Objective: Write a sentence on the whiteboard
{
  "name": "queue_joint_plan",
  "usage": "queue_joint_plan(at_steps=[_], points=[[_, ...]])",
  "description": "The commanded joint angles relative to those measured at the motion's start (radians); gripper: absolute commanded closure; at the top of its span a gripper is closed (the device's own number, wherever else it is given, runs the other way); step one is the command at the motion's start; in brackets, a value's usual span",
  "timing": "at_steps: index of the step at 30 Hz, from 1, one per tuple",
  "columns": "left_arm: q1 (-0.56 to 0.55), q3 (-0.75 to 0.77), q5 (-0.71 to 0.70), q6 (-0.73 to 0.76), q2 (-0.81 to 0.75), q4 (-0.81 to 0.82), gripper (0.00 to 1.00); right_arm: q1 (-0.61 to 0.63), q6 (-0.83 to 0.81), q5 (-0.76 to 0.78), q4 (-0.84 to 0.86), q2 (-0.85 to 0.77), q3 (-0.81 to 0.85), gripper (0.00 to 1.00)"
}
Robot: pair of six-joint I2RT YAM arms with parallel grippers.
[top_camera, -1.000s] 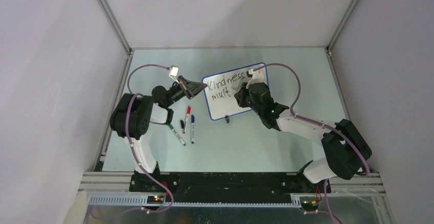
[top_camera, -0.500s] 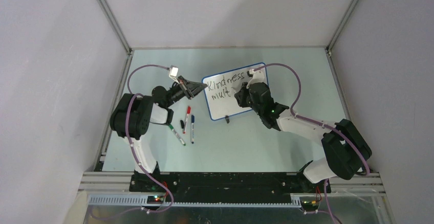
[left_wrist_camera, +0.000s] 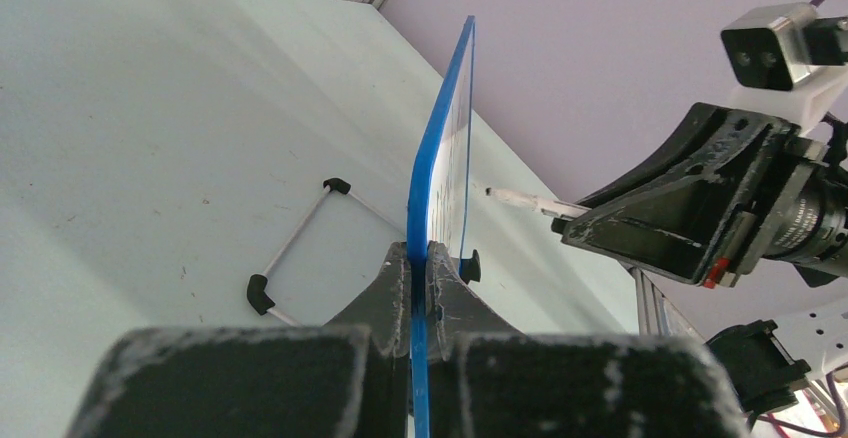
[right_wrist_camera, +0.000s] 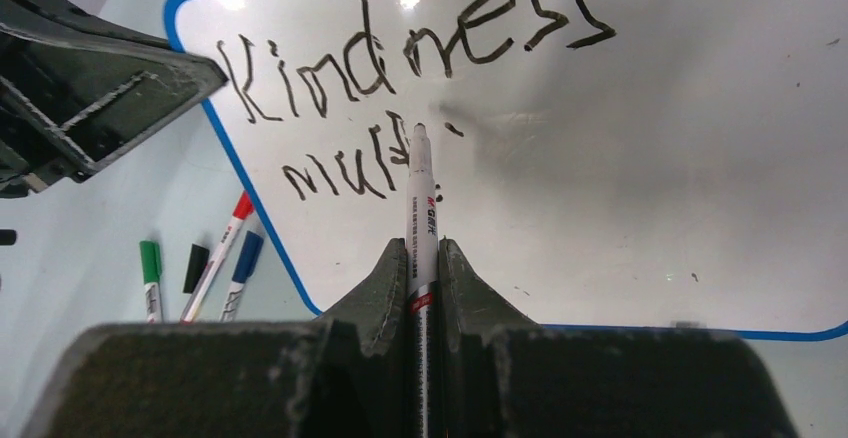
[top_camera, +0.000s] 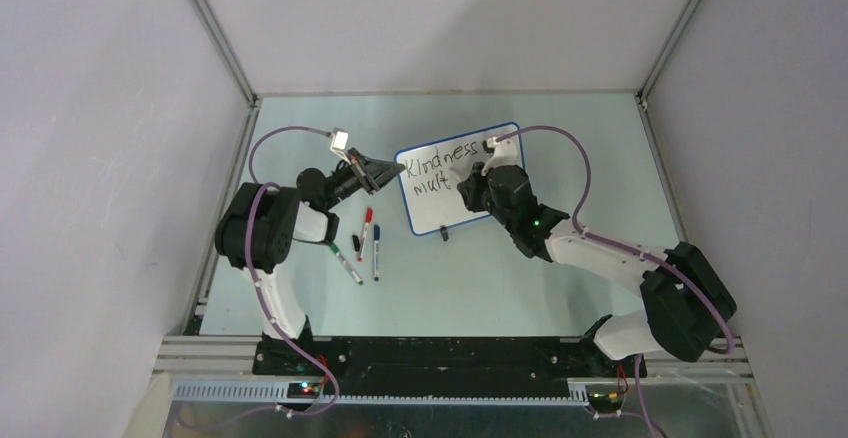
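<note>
Whiteboard (top_camera: pixel 435 213) sits just past the middle of the table (top_camera: pixel 560 148), toward 12 o'clock in the top view, skewed so its 3 o'clock end lies farther back. We note the left gripper (top_camera: pixel 393 170) at the board's 9 o'clock edge, fingers pressed onto the blue rim from both faces. The right gripper (right_wrist_camera: pixel 425 253) reaches in from 4 o'clock, over the writing face, pinching a black marker (right_wrist_camera: pixel 420 188) that points toward 12 o'clock in its wrist view. The sentence (right_wrist_camera: pixel 400 58) so far reads "Kindness" on the top line, with "mult" beneath. The marker tip sits at the end of that second line; we cannot tell whether it touches. Loose on the table at the board's 8 o'clock lie a green marker (top_camera: pixel 346 263), a red marker (top_camera: pixel 366 228), a blue marker (top_camera: pixel 376 251) and a black cap (top_camera: pixel 357 243).
</note>
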Motion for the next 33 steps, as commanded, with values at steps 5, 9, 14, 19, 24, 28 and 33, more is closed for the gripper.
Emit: queue_joint_plan(at_steps=[5,9,14,19,24,28,33], points=[[0.004,-0.009,0.005,0.042,-0.050,0.053,1.00,0.008,0.009,0.044,0.018,-0.033,-0.017,1.00],[0.004,-0.009,0.004,0.042,-0.051,0.053,1.00,0.006,0.037,0.050,-0.008,-0.024,-0.016,1.00],[0.003,-0.010,0.005,0.042,-0.050,0.053,1.00,0.001,0.047,0.040,-0.003,-0.002,-0.017,1.00],[0.004,-0.008,0.004,0.042,-0.049,0.053,1.00,0.000,0.046,0.026,0.002,0.009,-0.017,1.00],[0.004,-0.008,0.004,0.042,-0.049,0.053,1.00,-0.004,0.048,0.026,-0.005,0.018,-0.009,1.00],[0.004,-0.006,0.005,0.042,-0.049,0.053,1.00,-0.005,0.048,0.024,-0.010,0.028,0.001,1.00],[0.003,-0.007,0.005,0.042,-0.048,0.053,1.00,-0.009,0.048,0.020,-0.011,0.036,0.007,1.00]])
